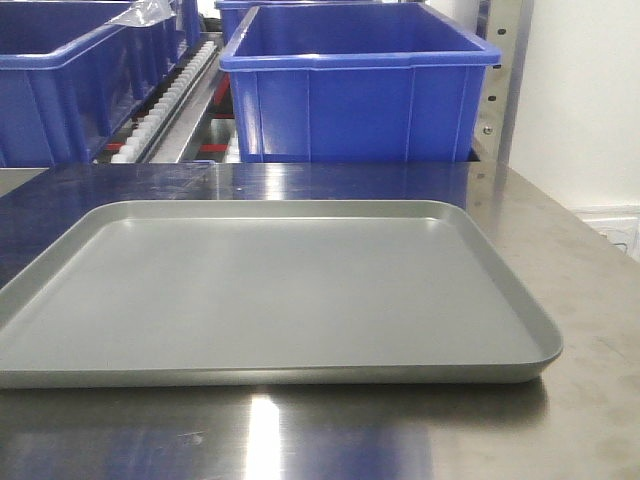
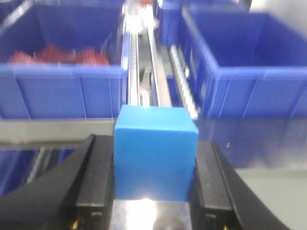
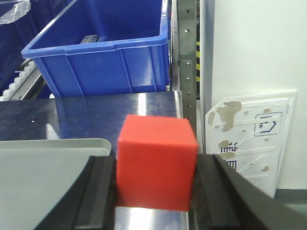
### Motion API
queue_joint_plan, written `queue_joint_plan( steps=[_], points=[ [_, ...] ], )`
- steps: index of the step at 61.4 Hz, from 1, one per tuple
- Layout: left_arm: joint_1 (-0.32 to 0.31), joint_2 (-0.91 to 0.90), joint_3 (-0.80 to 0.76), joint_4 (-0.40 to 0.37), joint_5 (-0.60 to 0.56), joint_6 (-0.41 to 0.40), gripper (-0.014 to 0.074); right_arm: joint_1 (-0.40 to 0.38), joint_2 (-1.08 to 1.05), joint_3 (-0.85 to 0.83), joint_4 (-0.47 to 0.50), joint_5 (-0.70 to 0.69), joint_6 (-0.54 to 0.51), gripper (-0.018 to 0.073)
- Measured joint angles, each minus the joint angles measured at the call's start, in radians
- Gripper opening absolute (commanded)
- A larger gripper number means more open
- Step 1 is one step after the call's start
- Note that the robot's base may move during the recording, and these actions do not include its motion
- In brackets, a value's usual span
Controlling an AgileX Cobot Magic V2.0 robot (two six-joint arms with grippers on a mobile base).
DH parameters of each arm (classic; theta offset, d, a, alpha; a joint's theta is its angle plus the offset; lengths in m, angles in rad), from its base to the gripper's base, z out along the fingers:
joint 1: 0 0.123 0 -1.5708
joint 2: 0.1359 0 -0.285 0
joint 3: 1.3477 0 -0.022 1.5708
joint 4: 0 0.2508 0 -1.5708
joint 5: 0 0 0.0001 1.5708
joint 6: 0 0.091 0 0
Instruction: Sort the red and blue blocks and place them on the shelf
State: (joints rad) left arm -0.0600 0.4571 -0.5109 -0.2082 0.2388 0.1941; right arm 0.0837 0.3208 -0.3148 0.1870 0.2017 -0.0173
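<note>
In the left wrist view my left gripper (image 2: 154,165) is shut on the blue block (image 2: 154,152), its black fingers (image 2: 96,177) pressed to both sides, above the steel table and facing the shelf (image 2: 144,62) with its roller tracks. The right wrist view shows my right gripper (image 3: 156,175) shut on the red block (image 3: 156,162), held over the table's right part beside the grey tray (image 3: 43,172). Neither gripper nor block appears in the front view, where the shelf (image 1: 180,100) stands behind the table.
Large blue bins sit on the shelf: one at the right (image 1: 355,85) and one at the left (image 1: 70,75); the left bin (image 2: 62,67) holds reddish items. A flat grey tray (image 1: 270,290) lies on the steel table (image 1: 560,420). A shelf post (image 3: 187,57) and white wall stand right.
</note>
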Motion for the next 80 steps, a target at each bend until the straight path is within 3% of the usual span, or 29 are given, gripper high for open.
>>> queue_joint_plan(
  steps=[14, 80],
  points=[
    [0.0, -0.092, 0.005, -0.024, 0.034, 0.002, 0.0122, 0.0, 0.0, 0.0, 0.0, 0.0, 0.0, 0.0091],
    [0.0, -0.094, 0.009, -0.031, 0.073, 0.002, 0.0122, 0.0, 0.0, 0.0, 0.0, 0.0, 0.0, 0.0091]
  ],
)
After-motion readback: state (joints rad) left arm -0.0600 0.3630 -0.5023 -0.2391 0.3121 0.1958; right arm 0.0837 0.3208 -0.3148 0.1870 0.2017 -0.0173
